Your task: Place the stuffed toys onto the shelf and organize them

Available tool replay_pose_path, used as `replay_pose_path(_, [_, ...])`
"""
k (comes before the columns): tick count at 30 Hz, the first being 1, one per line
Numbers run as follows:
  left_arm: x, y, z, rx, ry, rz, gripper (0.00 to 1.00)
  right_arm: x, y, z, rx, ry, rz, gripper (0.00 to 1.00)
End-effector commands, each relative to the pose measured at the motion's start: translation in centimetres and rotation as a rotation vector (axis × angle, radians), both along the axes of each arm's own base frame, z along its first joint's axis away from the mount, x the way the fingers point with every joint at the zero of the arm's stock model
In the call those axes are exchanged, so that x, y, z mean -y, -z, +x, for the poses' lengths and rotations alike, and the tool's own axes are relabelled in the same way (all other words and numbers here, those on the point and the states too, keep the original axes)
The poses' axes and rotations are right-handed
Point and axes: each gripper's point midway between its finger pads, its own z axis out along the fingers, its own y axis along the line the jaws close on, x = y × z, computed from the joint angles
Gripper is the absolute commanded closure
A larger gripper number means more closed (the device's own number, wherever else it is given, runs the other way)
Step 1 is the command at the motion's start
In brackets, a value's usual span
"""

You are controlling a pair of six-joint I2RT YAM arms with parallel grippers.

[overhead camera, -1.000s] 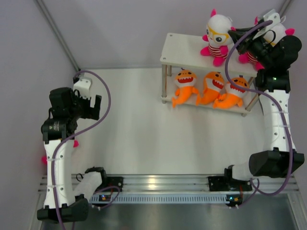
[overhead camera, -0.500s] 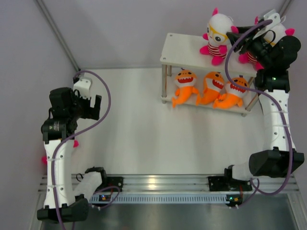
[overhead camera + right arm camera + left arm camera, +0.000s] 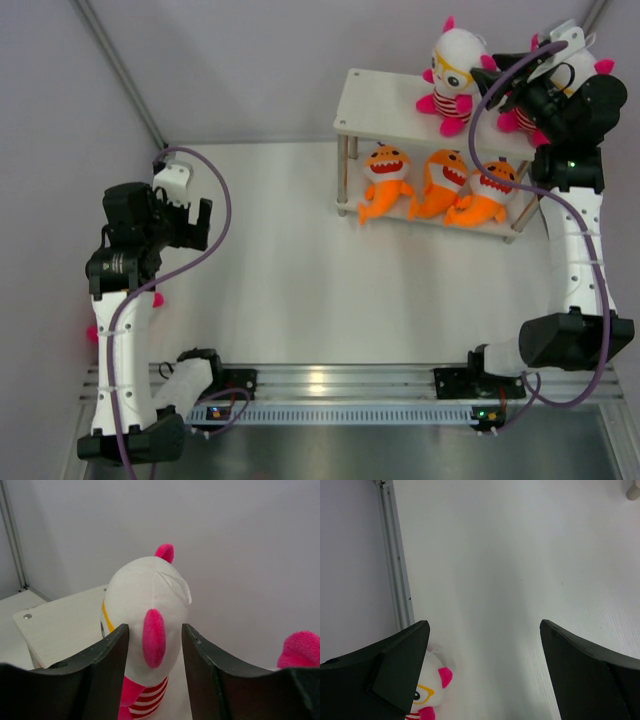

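Pale grey walls [image 3: 250, 60], white tabletop [image 3: 300, 270], metal corner posts [image 3: 119, 70], aluminium rail [image 3: 340, 378] along near edge (bright glint).

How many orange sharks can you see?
3. All sit side by side on the lower board of the shelf: the left shark, the middle shark and the right shark. Others may be hidden.

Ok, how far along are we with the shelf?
Done: three orange sharks on the lower tier of the shelf, two dolls on top. In hand: nothing; the right gripper stands open at one doll's head, the left gripper open and empty. Left: the last doll, on the table by the left arm.
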Motion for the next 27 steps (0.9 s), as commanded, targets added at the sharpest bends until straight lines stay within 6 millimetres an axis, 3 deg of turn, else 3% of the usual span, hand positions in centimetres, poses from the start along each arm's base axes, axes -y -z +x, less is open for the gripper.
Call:
replay_pose_path(1, [0.3,-0.4,-0.2,0.011,0.009,-0.007,0.02,0.5,-2.4,-1.4,0.074,0.017,-0.014,0.53])
replay_pose_path(2, [0.3,-0.4,-0.2,0.012,0.011,-0.008,0.02,0.5,-2.4,-1.4,0.075,0.016,-0.016,0.57])
replay_pose_path(3, [0.3,-0.4,-0.3,0.012,0.011,-0.008,0.02,0.3,-2.3,-1.5,0.077,0.003,-0.022,0.69])
replay_pose_path(7, [0.3,-0.4,-0.3,0.012,0.014,-0.006,0.02,-0.3,-2.4,-1.7,0.083,-0.031,-0.037,0.89])
replay_pose_path(11, [0.2,-0.4,-0.2,0.011,0.009,-0.002,0.02,-1.6,-2.6,-2.5,0.097,-0.118,-0.067,0.9])
replay_pose_path(14, [0.2,-0.5,-0.2,0.009,0.009,-0.002,0.02,-2.5,-3.2,-3.2,0.121,-0.188,-0.081,1.0])
replay_pose_path(20, [0.2,-0.7,-0.2,0.012,0.01,-0.004,0.02,-3.8,-3.9,-3.7,0.127,-0.303,-0.085,1.0])
replay_pose_path(27, [0.1,-1.0,-0.2,0.018,0.002,0.001,0.02,-3.0,-4.0,-2.0,0.098,-0.347,-0.048,1.0])
